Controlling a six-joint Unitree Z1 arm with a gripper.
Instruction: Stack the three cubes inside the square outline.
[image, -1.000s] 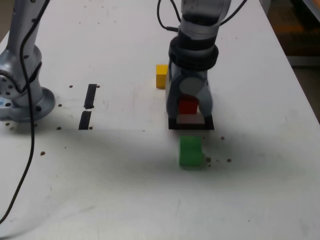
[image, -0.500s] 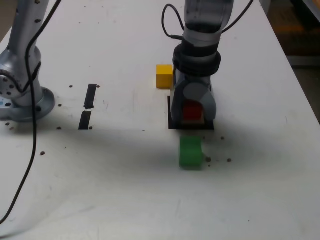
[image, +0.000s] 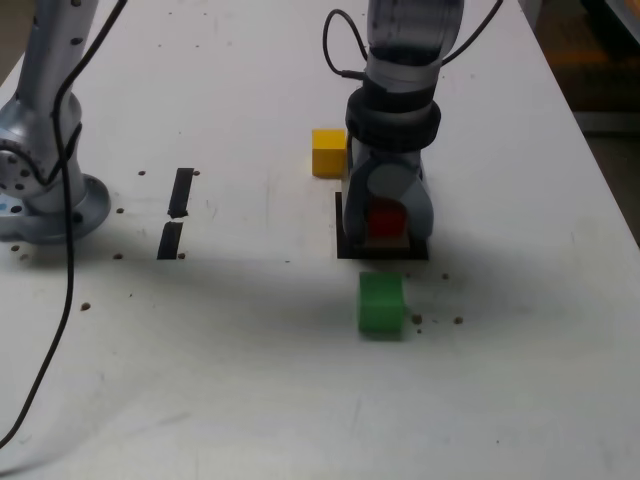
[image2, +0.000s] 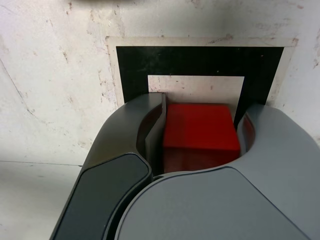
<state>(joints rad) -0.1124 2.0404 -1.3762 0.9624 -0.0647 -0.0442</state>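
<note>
The red cube (image: 385, 219) (image2: 200, 132) sits between the jaws of my gripper (image: 387, 235) (image2: 202, 107), low over the white middle of the square outline (image: 341, 215) (image2: 200, 60). The jaws stand close against both sides of the cube. Whether the cube rests on the table is hidden by the fingers. In the exterior view the green cube (image: 381, 304) lies on the table just in front of the outline. The yellow cube (image: 328, 152) lies just behind the outline, towards that view's left.
Two short black bars (image: 181, 190) (image: 170, 240) mark the table at the exterior view's left. Left of them stands the arm's grey base (image: 40, 195), with a black cable (image: 66, 270) trailing towards the front edge. The table's right edge (image: 600, 170) runs well to the right of the gripper.
Over the last second my gripper came down with the red cube into the square outline and shifted slightly right. In the last half second nothing has visibly moved.
</note>
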